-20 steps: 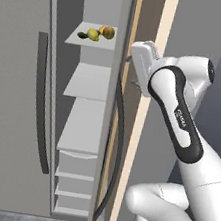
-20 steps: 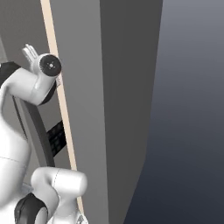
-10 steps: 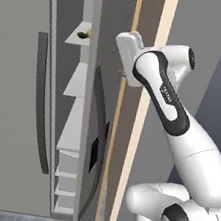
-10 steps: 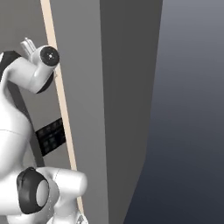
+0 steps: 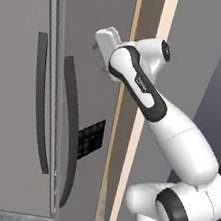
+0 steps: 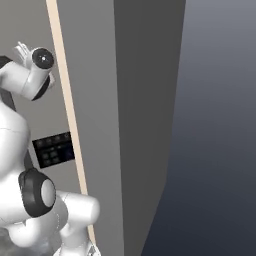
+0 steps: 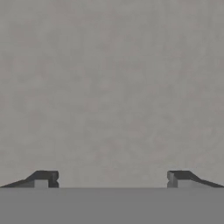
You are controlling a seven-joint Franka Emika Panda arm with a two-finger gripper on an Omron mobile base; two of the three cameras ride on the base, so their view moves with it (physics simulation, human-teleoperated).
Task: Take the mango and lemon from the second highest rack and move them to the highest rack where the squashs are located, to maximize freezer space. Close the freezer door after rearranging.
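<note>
Freezer door, matte grey, flat, with long curved dark handle.

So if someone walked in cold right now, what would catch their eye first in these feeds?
Probably the white arm, reaching up from the lower right of the left base view with its hand against the grey freezer door, which looks shut or nearly so. Next, the two long dark handles running down the doors left of the arm, with a small dark panel beside them. In the hand view the pincer stands open, facing plain grey door.
</note>
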